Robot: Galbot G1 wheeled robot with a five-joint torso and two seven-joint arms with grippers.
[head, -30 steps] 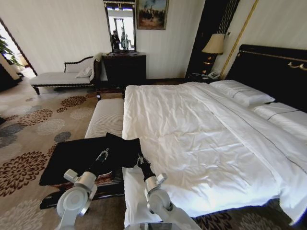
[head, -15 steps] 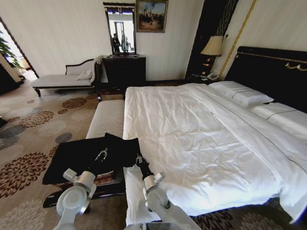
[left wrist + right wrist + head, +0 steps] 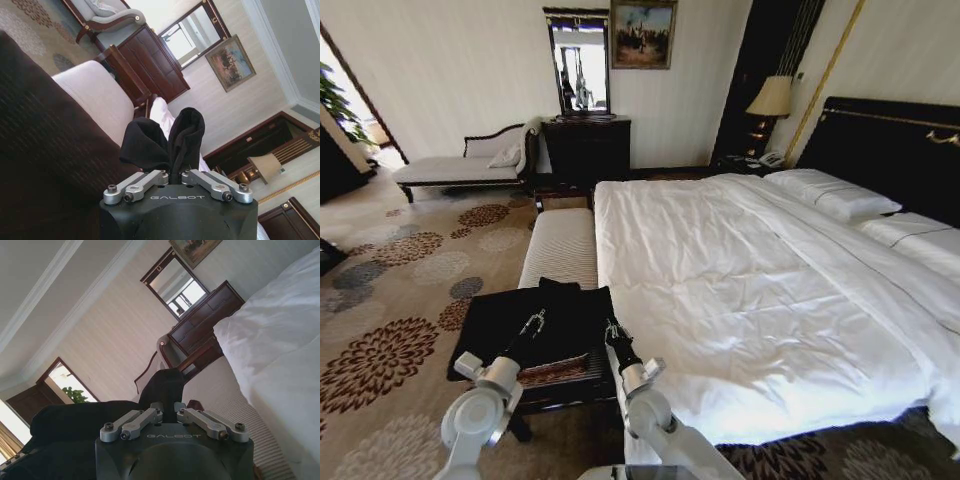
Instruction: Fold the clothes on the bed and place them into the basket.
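Both grippers hold the black T-shirt [image 3: 535, 318] up as a wide sheet beside the bed's [image 3: 770, 280] foot corner. My left gripper [image 3: 533, 322] is shut on one part of its upper edge, and my right gripper [image 3: 612, 330] is shut on another near the white duvet. Below the cloth a strip of the brown wicker basket [image 3: 555, 368] shows, the rest covered by the shirt. In the left wrist view the left gripper [image 3: 172, 172] pinches a bunched fold of shirt [image 3: 160, 140]. In the right wrist view the right gripper [image 3: 167, 407] pinches the shirt [image 3: 165, 385] too.
A cream striped bench [image 3: 560, 245] stands along the bed's side, just beyond the basket. Patterned carpet [image 3: 390, 330] lies open to the left. A chaise longue [image 3: 450, 168], a dark dresser [image 3: 585, 150] with a mirror and a bedside lamp [image 3: 770, 98] line the far wall.
The whole picture has slid to the right, so the camera moved. Both grippers keep their hold; the shirt's left edge has drawn in, so it hangs narrower over the basket.
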